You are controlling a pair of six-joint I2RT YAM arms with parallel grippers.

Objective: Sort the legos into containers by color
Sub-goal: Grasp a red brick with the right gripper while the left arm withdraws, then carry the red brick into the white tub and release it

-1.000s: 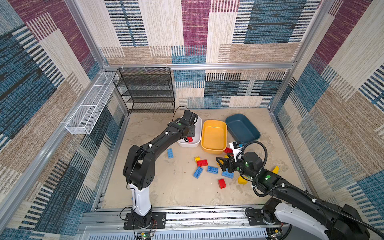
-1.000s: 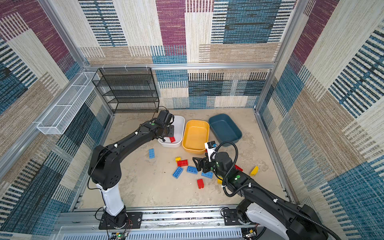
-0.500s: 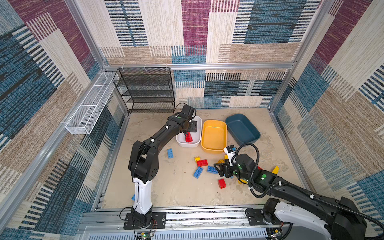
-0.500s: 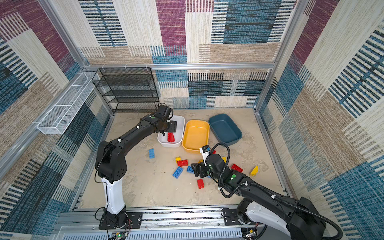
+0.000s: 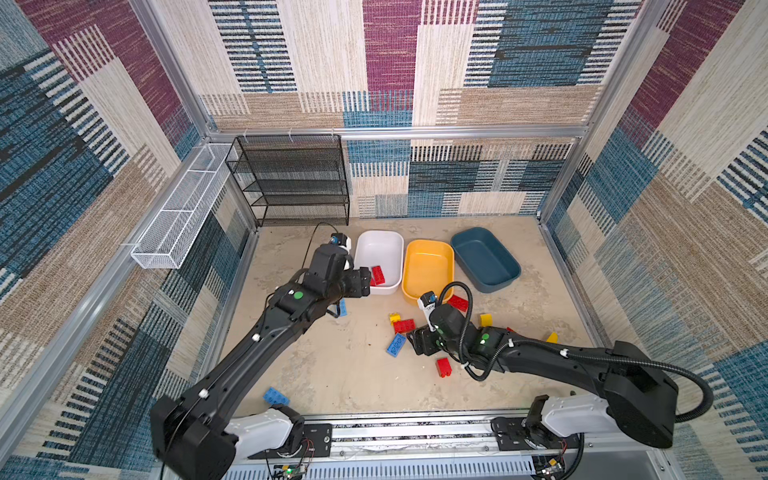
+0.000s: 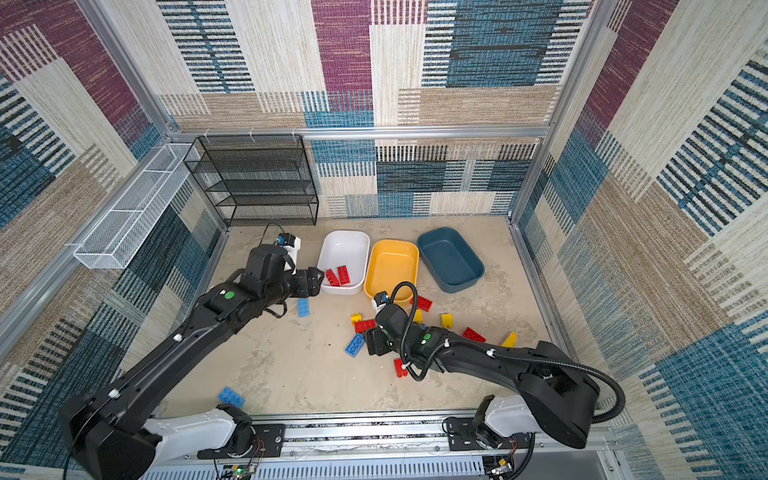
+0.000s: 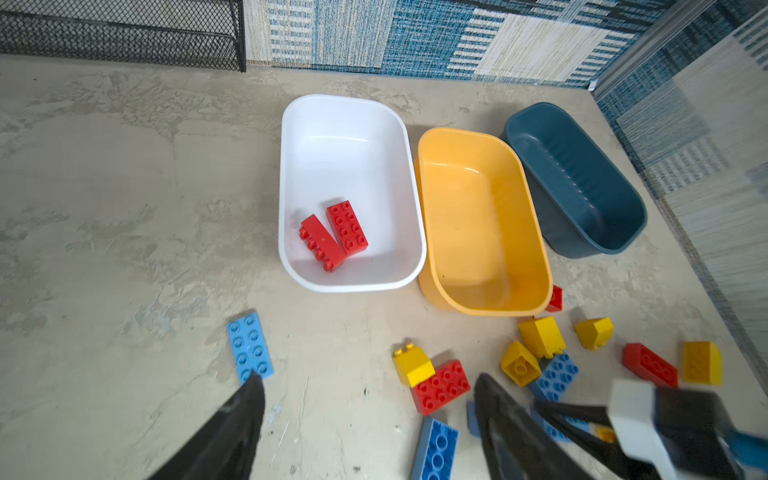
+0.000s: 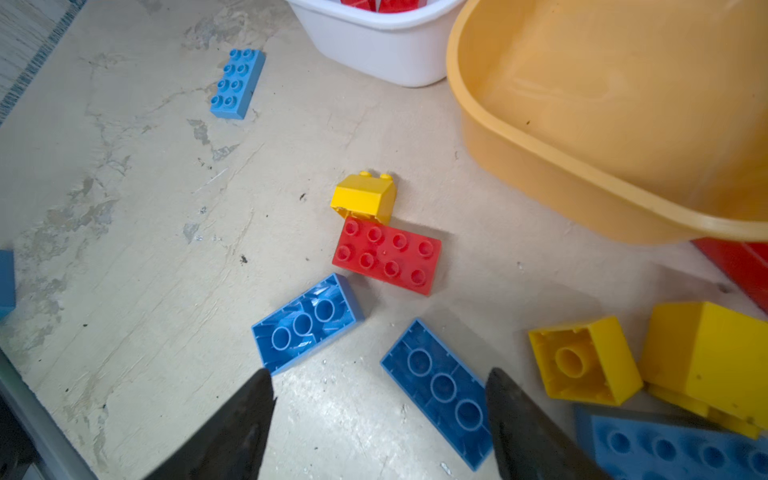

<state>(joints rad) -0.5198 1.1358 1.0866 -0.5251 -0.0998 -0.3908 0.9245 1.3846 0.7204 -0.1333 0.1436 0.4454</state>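
The dark blue long brick [image 8: 440, 388] lies hollow side up on the surface [image 8: 145, 249]. It sits just ahead of the right end effector [image 8: 380, 376] and within the span of its fingers, nearer the finger that stands beside the hollow yellow brick [image 8: 582, 359]. Its long axis runs aslant to the jaw line. The jaws stand apart and grip nothing. A paler blue brick [image 8: 307, 322], also upturned, lies just ahead of the opposite fingertip. A red long brick [image 8: 388, 257] and a small yellow brick [image 8: 363, 199], touching one another, lie farther ahead, with the yellow tub [image 8: 540, 166] rising beyond them.

Step in hand, as judged: grasping a blue brick for the teal tub [image 5: 484, 257], which stands empty and well apart from this end effector, past the yellow tub. A sound grasp would call for turning the wrist until the fingers face the brick's two long sides. It would also call for centring so that both pads arrive together, and lowering until the tips almost meet the surface. Closing at the present slant would probably spin the brick or snag the paler neighbour, and the smooth walls seem likely to slip from a corner hold.

The left end effector [image 7: 369, 378], jaws likewise apart and empty, hangs over the surface with the white tub [image 7: 345, 158] ahead of it. The two red bricks [image 7: 347, 226] lie side by side in that tub. A flat blue brick [image 7: 249, 351] lies just beside one of its fingertips, studs up.
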